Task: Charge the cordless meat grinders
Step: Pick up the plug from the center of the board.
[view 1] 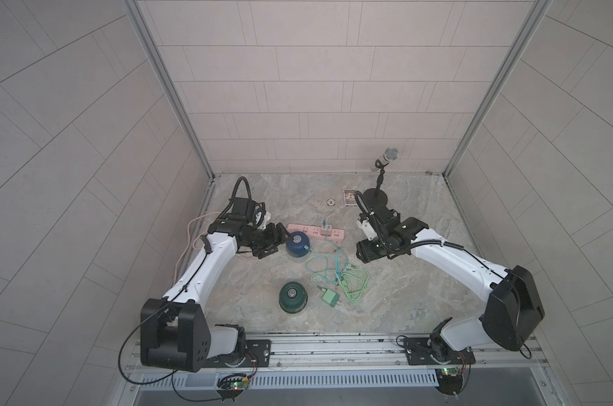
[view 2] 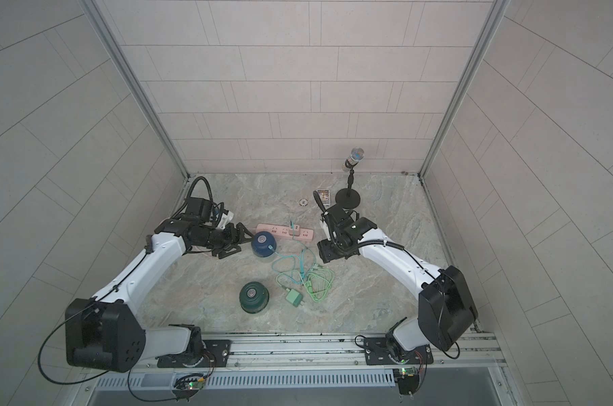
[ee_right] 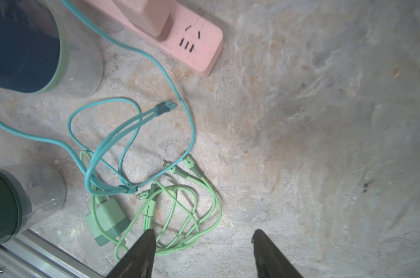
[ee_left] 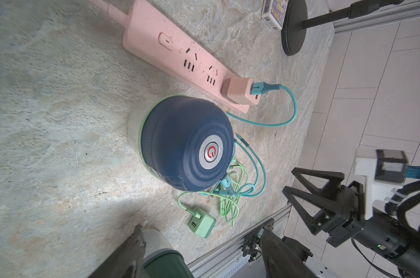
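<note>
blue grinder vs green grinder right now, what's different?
The blue grinder has a dark blue dome, the green grinder a dark green one. The blue grinder has a teal cable at its side, running to the pink adapter in the power strip; the green grinder has no cable attached. The blue grinder sits close by the power strip; the green grinder stands apart, near a loose green adapter. Both are upright, with a silver button on top.
</note>
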Controlling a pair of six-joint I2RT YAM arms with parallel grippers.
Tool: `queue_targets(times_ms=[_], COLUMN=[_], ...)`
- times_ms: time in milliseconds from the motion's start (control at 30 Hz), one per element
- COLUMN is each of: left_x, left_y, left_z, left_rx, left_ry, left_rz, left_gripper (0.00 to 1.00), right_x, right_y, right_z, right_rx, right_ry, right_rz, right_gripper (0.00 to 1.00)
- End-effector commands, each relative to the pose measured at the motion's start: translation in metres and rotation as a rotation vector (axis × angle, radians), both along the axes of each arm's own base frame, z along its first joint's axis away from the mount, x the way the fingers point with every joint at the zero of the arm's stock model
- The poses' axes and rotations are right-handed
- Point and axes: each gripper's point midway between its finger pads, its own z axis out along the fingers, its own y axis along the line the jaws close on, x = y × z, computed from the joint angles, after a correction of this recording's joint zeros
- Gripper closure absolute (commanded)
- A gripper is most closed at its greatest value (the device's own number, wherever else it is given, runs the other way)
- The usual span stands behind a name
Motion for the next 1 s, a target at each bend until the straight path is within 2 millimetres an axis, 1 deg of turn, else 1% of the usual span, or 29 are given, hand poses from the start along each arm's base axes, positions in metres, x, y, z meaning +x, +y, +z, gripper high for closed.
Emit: queue_targets(times_ms=[0, 67, 233, 333, 433, 567, 733, 800, 967], left_x=[-0.003, -0.005, -0.009, -0.01, -0.01, -0.009, -0.012, -0.014, -0.017], left_y=[-0.001, -0.002, -0.002, -0.002, -0.002, -0.003, -0.003, -0.002, -0.001], left_z=[0.01, 0.009, 0.005, 0.004, 0.004, 0.007, 0.011, 0.012, 0.012], left_rx=[0.008, 0.01, 0.018, 0.021, 0.023, 0.008, 0.01, 0.01, 0.012], left_ry=[-0.036, -0.032, -0.01, 0.007, 0.018, 0.029, 0.036, 0.037, 0.039], left_rz=[-0.022, -0.025, -0.027, -0.026, -0.021, -0.015, -0.015, -0.014, -0.007], left_gripper=[0.21, 0.22, 0.22, 0.22, 0.23, 0.23, 0.23, 0.23, 0.23], right_x=[-0.018, -0.029, -0.068, -0.085, -0.097, -0.104, -0.102, -0.097, -0.089], right_y=[0.008, 0.014, 0.046, 0.066, 0.084, 0.103, 0.122, 0.125, 0.121], right_z=[0.007, 0.007, 0.018, 0.023, 0.02, 0.002, -0.021, -0.03, -0.051], right_rx=[0.108, 0.129, 0.103, 0.143, 0.169, 0.152, 0.092, 0.057, -0.049], right_ry=[0.013, 0.007, -0.104, -0.149, -0.186, -0.178, -0.162, -0.173, -0.163], right_rz=[-0.009, 0.024, 0.238, 0.313, 0.369, 0.42, 0.461, 0.461, 0.463], right_gripper=[0.35, 0.36, 0.38, 0.39, 0.39, 0.39, 0.35, 0.35, 0.34])
